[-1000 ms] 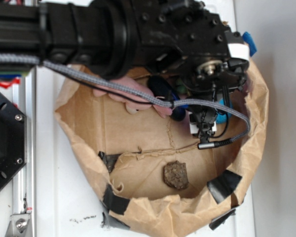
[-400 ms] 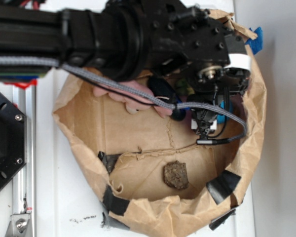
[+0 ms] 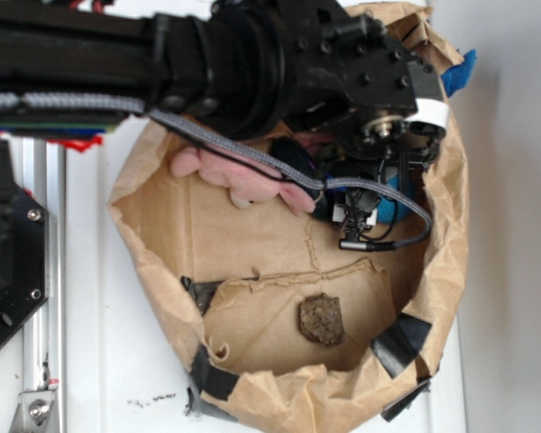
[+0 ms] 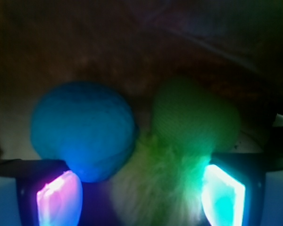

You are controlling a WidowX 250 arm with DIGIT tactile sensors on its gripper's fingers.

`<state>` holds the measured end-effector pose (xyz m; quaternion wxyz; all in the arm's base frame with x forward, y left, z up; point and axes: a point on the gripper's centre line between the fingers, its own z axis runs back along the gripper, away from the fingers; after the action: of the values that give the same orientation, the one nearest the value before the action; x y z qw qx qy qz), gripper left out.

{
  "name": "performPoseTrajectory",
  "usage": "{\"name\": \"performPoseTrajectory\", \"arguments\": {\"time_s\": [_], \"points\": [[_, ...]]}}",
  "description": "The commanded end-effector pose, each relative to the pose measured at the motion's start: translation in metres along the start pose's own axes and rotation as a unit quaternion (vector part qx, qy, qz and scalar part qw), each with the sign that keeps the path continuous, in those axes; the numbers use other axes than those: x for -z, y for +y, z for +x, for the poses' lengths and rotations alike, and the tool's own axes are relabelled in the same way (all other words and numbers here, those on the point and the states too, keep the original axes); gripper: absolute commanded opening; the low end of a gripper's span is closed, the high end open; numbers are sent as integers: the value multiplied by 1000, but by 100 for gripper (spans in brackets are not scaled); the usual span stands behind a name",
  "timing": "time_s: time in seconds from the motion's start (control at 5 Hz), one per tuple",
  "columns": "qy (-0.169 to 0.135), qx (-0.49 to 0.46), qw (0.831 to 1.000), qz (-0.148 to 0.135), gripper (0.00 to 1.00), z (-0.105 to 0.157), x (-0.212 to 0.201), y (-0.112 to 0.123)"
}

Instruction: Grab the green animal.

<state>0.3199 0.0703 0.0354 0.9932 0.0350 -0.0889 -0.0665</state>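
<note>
A crumpled brown paper bag [image 3: 162,271] with a rolled rim and patches of black tape [image 3: 398,341] lies open on the white table [image 3: 99,361], forming a shallow basin. On its floor near the lower edge sits a small lumpy brown rock-like piece [image 3: 322,318], well apart from the other contents. At the upper part of the basin a pink plush bunny [image 3: 225,173] lies partly under the black robot arm [image 3: 252,63] and its grey braided cable [image 3: 234,149]. In the exterior view, only a sliver of a round blue knitted ball [image 3: 395,203] shows beside the arm's black gripper [image 3: 356,216], which reaches down into the upper right part of the bag. The wrist view is dim and tinted by coloured light: the blue ball [image 4: 82,129] sits to the left, and just beside it, touching, is the small green plush animal [image 4: 179,155], with a smooth rounded green end toward the far side and a fuzzy, shaggy pale lime-yellow middle nearer the camera. The gripper [image 4: 141,197] is spread apart, its two glowing fingers at the lower corners, one pink-lit finger [image 4: 59,197] and one cyan-lit, with the animal's shaggy middle lying between them and closer to the cyan one. Whether either finger touches the fur cannot be told. In the exterior view the green animal is hidden beneath the arm.
</note>
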Motion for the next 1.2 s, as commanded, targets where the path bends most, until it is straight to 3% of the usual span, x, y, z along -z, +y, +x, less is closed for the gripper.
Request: {"name": "performPoseTrajectory", "arguments": {"time_s": [0.0,0.2,0.4,1.0], "points": [[5,10,1000,28,100,4,4,5],[18,-4,999,35,100,6,14,7],[26,2,998,52,0,7,23,1],[23,7,998,50,0,6,22,0]]}}
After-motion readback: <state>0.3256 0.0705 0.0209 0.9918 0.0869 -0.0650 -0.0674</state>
